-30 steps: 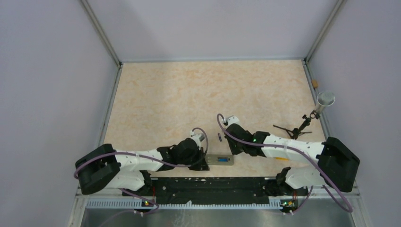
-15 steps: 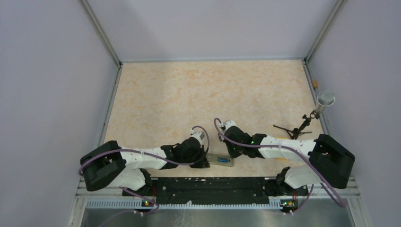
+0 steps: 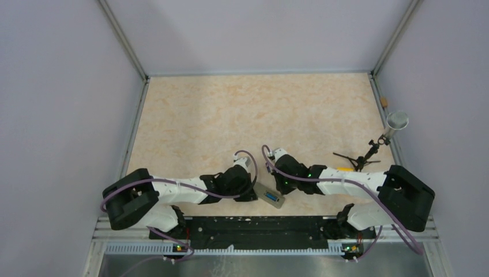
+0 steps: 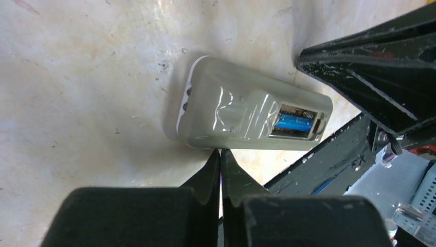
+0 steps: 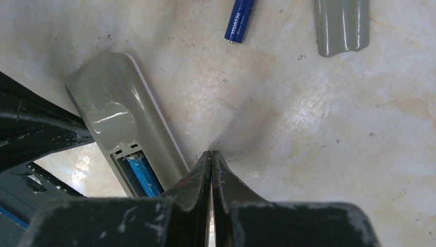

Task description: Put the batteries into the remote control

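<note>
Here the table [image 3: 230, 115] carries the remote control and its parts near its front edge. The left hand [image 4: 220, 153] has its fingers pressed fully together and grips nothing; its tips meet one long edge of the remote control [image 4: 252, 110]. The right hand [image 5: 211, 154] is likewise closed and empty, with its tips just beside the opposite long edge, close to the battery recess. The remote control lies grey back upward, set diagonally between the two hands. A detached grey battery cover [image 5: 342, 25] rests on the table, well apart from the remote. One seated battery [image 4: 294, 123] occupies the open recess. One loose battery [image 5: 240, 19] lies near the cover.
</note>
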{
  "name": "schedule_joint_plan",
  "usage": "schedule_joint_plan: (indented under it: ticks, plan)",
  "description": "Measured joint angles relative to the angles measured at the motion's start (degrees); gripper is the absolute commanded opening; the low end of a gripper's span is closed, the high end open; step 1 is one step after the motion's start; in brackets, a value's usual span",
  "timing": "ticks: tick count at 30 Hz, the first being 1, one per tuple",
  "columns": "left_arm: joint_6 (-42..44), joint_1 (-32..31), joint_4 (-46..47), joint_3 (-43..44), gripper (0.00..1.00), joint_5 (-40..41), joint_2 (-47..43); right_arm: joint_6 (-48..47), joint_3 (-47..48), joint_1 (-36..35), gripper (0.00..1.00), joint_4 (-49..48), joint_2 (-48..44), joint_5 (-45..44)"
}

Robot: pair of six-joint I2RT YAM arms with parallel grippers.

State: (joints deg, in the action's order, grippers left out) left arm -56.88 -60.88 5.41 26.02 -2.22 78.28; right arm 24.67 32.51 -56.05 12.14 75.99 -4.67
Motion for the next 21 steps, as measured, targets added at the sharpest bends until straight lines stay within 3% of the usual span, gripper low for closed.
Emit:
schedule_joint_plan:
  ticks: [21]
  plan:
    - [1.3,5.1,3.2,3.5,0.00,0.1,5.4,6.4,-7.9,-1.2,0.00,-1.4,-9.3,3.5]
